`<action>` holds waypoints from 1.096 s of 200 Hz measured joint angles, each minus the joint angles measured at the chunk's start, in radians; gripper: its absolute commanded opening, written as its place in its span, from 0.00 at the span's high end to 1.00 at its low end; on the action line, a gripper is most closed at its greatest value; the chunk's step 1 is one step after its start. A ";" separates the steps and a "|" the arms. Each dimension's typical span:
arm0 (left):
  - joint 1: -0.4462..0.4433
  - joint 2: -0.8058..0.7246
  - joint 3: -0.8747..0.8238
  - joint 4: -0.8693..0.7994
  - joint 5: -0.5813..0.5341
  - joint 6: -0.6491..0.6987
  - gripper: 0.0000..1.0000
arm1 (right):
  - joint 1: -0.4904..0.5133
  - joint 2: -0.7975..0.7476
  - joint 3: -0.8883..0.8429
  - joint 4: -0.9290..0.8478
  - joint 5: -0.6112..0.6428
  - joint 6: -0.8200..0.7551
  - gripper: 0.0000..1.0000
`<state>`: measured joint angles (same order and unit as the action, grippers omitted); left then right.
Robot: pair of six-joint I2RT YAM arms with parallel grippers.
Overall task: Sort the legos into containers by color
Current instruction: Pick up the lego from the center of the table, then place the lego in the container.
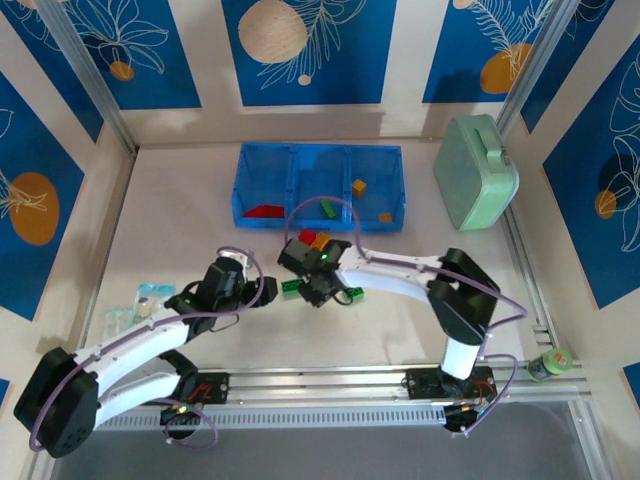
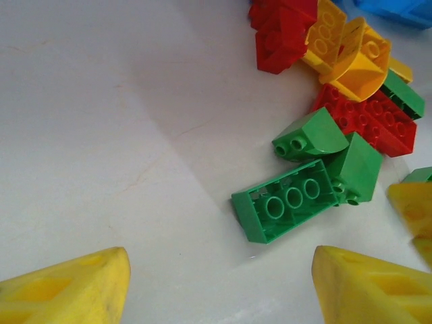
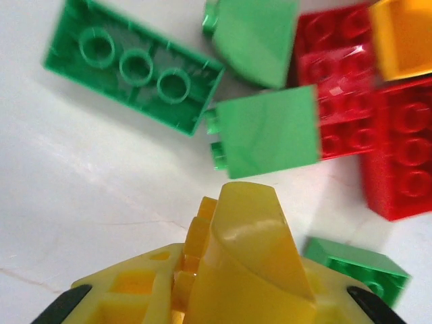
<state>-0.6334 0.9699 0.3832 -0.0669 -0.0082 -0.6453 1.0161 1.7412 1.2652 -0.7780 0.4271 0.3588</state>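
Several studded bricks (image 3: 135, 67), curved yellow brick (image 3: 251, 229) in right pincer (image 3: 226, 283)

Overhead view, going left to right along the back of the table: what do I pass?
Red lego in the tray's left compartment, green lego in the middle compartment, orange legos in the right compartment, mint green case.

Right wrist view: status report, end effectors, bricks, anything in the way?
Left end effector open, hovering beside green bricks. Right end effector shut on yellow brick. Loose bricks on table; tray partly filled. Nothing seen blocking.
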 measured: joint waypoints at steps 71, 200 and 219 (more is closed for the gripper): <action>0.000 -0.138 -0.022 0.043 0.008 0.013 0.28 | -0.335 -0.135 0.049 0.028 -0.127 -0.017 0.75; 0.018 -0.214 -0.016 -0.207 -0.153 -0.053 0.27 | -0.617 0.273 0.462 -0.063 -0.119 -0.014 0.69; 0.018 -0.180 -0.012 -0.206 -0.127 -0.036 0.27 | -0.620 0.309 0.508 -0.088 -0.109 -0.014 0.66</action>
<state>-0.6151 0.7898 0.3710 -0.2726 -0.1349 -0.6811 0.3958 2.0506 1.7729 -0.8658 0.3180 0.3447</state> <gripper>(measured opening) 0.733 0.318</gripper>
